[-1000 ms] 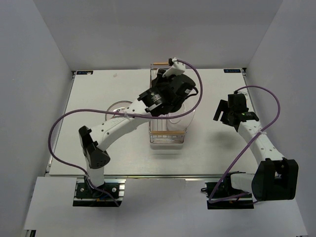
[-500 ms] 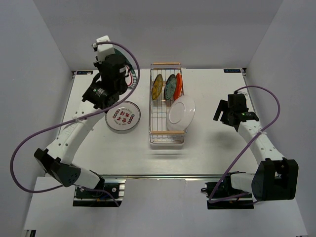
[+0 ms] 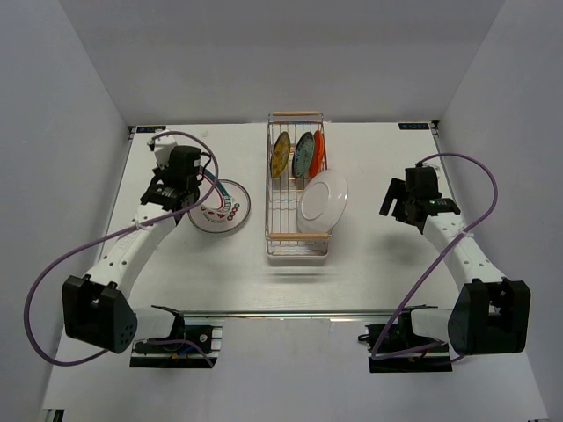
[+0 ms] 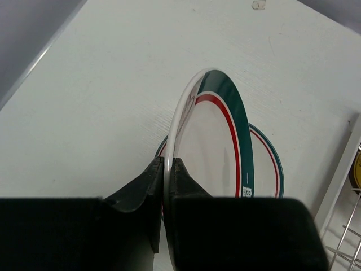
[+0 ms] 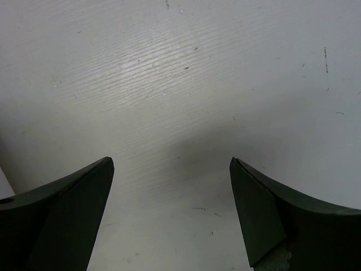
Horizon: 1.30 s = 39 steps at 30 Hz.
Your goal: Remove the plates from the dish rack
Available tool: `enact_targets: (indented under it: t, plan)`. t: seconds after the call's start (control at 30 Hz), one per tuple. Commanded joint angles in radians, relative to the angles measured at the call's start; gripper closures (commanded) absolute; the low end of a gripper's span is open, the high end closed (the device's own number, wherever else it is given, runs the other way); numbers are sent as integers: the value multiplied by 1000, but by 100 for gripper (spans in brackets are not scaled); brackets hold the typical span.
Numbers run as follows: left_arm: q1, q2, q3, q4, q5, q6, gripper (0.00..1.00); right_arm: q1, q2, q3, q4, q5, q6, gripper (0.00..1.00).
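My left gripper [image 3: 186,197] [image 4: 168,165] is shut on the rim of a white plate with a teal and red band [image 4: 217,141]. It holds that plate on edge, just above a matching plate [image 3: 225,209] [image 4: 269,167] that lies flat on the table left of the dish rack [image 3: 297,236]. In the rack stand a yellow patterned plate [image 3: 281,154], a teal plate [image 3: 304,154] and an orange-red plate [image 3: 318,149]. A plain white plate [image 3: 323,195] leans on the rack's right side. My right gripper [image 3: 398,200] [image 5: 172,164] is open and empty over bare table, right of the rack.
The rack's wire corner [image 4: 345,197] shows at the right edge of the left wrist view. White walls enclose the table on the left, back and right. The purple cables [image 3: 479,176] loop beside both arms.
My left arm left the rack, swung up to the back left with a banded plate, and has now come down over the plate lying on the table. The right arm has not moved.
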Motion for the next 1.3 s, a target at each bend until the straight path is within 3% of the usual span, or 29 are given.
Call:
enact_targets:
  t: [0.0, 0.43, 0.73, 1.27]
  plan:
    - [20, -67, -60, 134, 80, -47, 100, 0, 0, 44, 1, -2, 9, 11]
    - [57, -59, -217, 249, 157, -91, 100, 0, 2, 41, 0, 12, 8, 11]
    - [57, -35, -260, 223, 125, -180, 100, 2, -1, 41, 0, 12, 11, 11]
    - [57, 66, -249, 127, 129, -217, 50, 0, 0, 30, 9, 24, 18, 11]
